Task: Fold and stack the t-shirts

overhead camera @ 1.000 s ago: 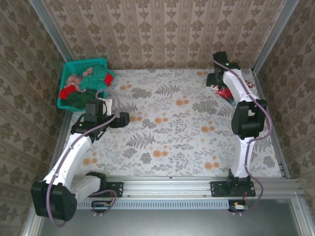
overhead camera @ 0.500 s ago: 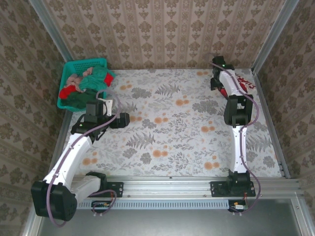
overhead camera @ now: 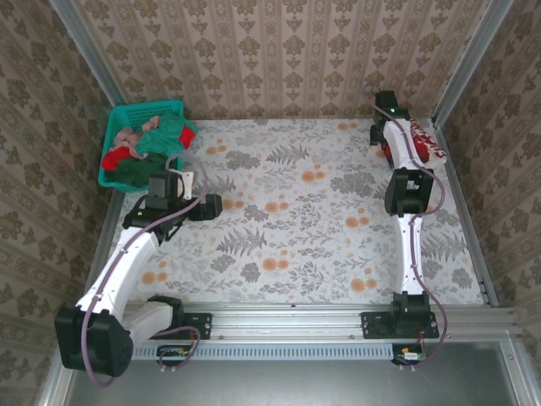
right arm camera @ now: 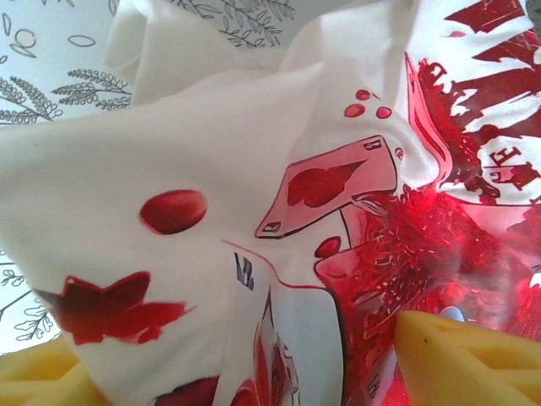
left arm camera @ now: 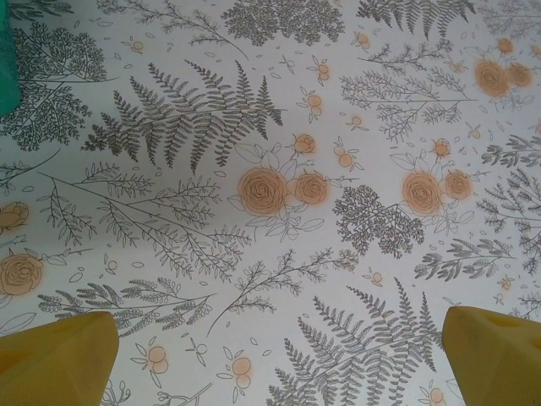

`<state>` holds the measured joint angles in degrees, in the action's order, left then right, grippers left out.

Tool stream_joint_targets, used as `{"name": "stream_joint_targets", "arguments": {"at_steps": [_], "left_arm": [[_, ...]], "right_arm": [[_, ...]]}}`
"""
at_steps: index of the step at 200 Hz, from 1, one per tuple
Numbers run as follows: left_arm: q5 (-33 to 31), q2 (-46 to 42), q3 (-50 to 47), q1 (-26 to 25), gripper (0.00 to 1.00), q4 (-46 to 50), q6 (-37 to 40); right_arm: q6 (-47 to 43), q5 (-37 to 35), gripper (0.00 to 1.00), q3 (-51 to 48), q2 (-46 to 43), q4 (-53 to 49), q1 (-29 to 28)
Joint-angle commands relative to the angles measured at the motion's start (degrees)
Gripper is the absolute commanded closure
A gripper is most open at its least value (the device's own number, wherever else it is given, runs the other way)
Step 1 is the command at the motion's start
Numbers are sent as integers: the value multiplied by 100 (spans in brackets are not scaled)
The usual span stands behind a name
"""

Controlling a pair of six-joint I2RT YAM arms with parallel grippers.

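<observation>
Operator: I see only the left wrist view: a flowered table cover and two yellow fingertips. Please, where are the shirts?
Observer: Most shirts are heaped in the teal basket at the far left corner.
Operator: Thank you. Is the right hand busy with any shirt?
Observer: The right hand is at the far right corner over a red-and-white shirt. Its jaws stand wide with the cloth between them, not pinched as far as I see.
</observation>
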<state>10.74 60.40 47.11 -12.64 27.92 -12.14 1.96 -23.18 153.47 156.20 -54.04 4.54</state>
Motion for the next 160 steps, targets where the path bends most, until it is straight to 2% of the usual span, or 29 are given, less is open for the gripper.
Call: {"name": "stream_joint_targets", "arguments": {"at_steps": [1, 33, 57, 72, 93, 113, 137, 160], "left_arm": [[-54, 5, 26, 44, 0, 78, 99], [-63, -62, 61, 44, 0, 150, 64], [-72, -193, 32, 44, 0, 204, 23], [-99, -303, -4, 43, 0, 229, 12], [-123, -404, -47, 44, 0, 224, 1], [-73, -415, -73, 47, 0, 151, -40], [75, -398, -124, 45, 0, 11, -74], [129, -312, -127, 43, 0, -30, -53]], "right_arm": [[463, -174, 18, 251, -167, -132, 82], [711, 616, 12, 185, -593, -224, 56], [783, 942, 10, 19, -1009, -447, 4], [882, 1161, 10, -525, -1476, -537, 10], [1058, 1316, 10, -1998, -2409, -266, 30], [1584, 1351, 18, -3889, -3453, 362, 177], [2333, 1692, 32, -6006, -4447, 1413, 638], [2697, 1773, 48, -6753, -4522, 1825, 1052]]}}
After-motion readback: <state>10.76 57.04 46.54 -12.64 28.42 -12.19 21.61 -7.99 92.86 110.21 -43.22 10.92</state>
